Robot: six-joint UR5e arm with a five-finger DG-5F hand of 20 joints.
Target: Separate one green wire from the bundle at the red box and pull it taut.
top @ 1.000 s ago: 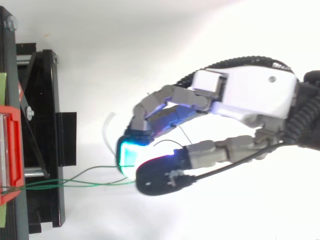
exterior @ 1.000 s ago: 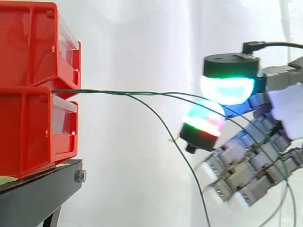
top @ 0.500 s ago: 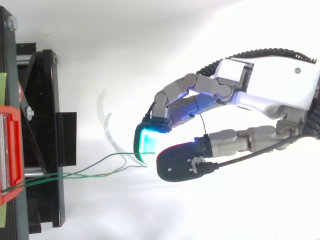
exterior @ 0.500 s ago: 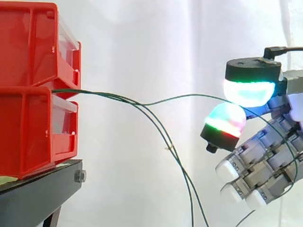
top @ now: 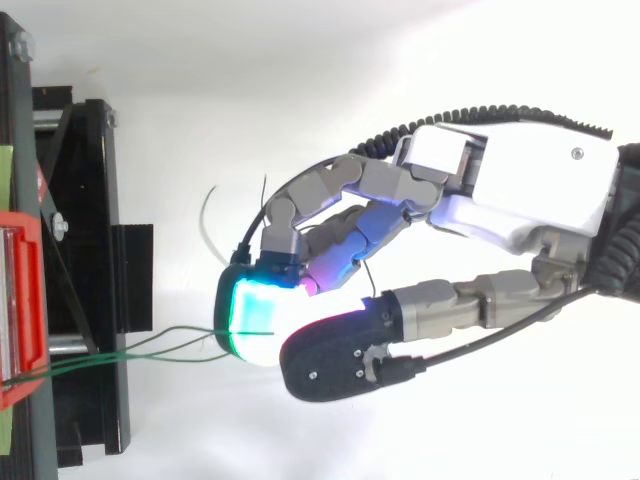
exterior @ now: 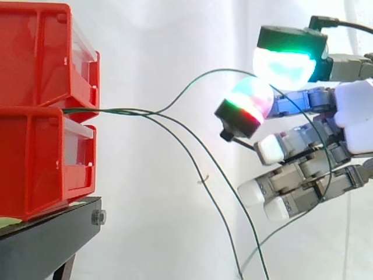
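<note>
Two red boxes (exterior: 35, 64) stand one on the other at the left edge of the side view, on a black stand (exterior: 46, 239) in the lower left corner. Behind them hangs a white curtain (exterior: 163, 35). A bundle of thin green wires comes out from the gap between the upper and the lower box, at the middle left of the frame.

The hand (exterior: 349, 116) is at the right side of the side view, well apart from the boxes. Its fingers (exterior: 285, 61) are curled. The thumb pad glows green and cyan in the upper right, and one finger pad just below it glows green and red. These two pads close on one green wire (exterior: 204, 74). This wire climbs from the boxes in a soft arc to the pads, so it is not tight. Past the pads it runs on across the other fingers, which have white tips, and down toward the bottom edge.

The other wires (exterior: 201, 178) leave the same gap and hang down in long curves to the bottom middle of the frame, apart from the hand.

In the top view the hand (top: 520, 190) comes from the right, and the wires reach from the red box (top: 20, 310) at the lower left to the glowing pad.
</note>
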